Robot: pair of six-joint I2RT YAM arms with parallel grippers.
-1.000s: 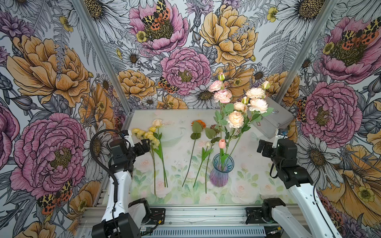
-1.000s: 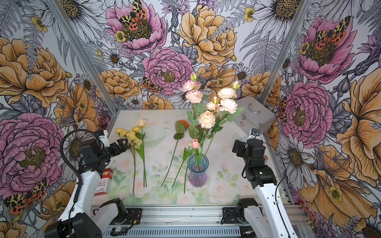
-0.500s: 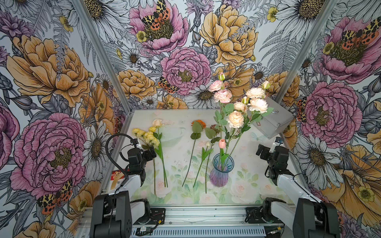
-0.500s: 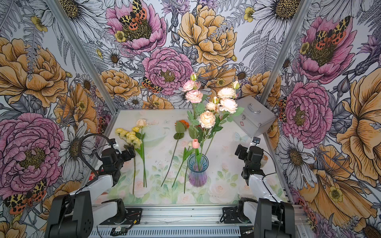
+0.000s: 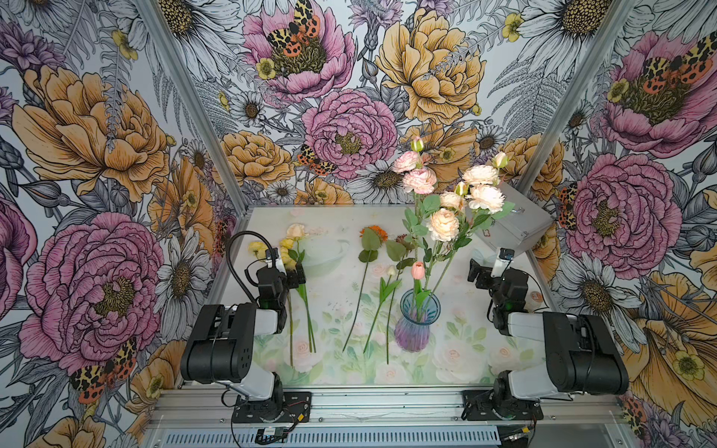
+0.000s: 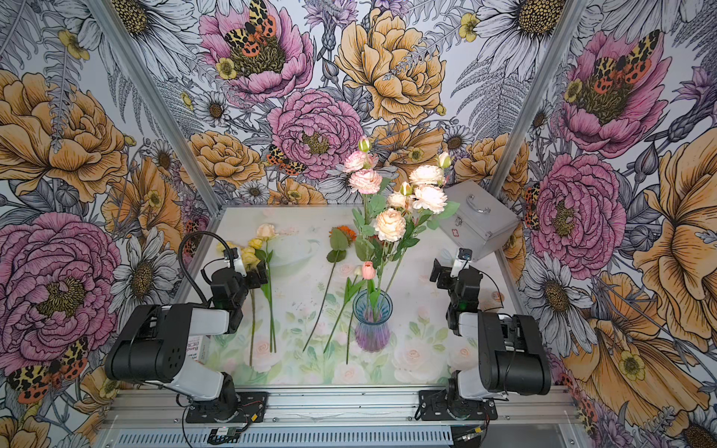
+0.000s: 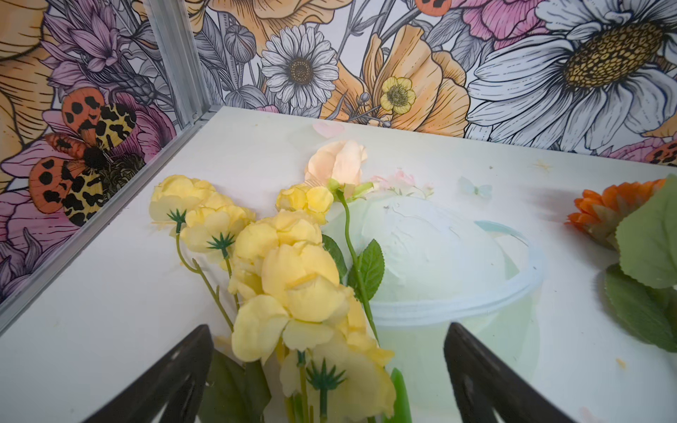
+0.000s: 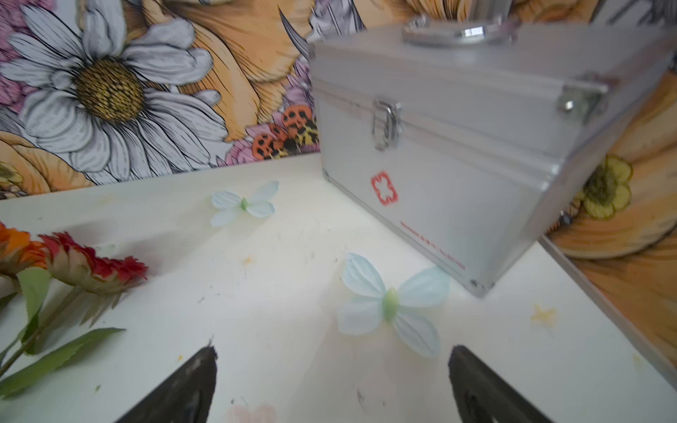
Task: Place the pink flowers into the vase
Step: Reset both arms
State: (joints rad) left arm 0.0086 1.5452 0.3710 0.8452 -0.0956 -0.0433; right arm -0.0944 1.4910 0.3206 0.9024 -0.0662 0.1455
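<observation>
the pink flowers [image 5: 442, 223] stand upright in the vase [image 5: 412, 331], which sits on the table [image 5: 461, 364] toward its front edge, a little right of the middle. the left gripper [image 7: 328, 340] hangs by the left edge, low over the yellow flowers [image 7: 293, 278], its jaws spread wide and holding nothing. the right gripper [image 8: 331, 357] hangs by the right edge, jaws likewise spread and empty, facing the silver case [image 8: 458, 139] in the far right corner. the vase lies between the two grippers, touching neither, nearer the right one.
</observation>
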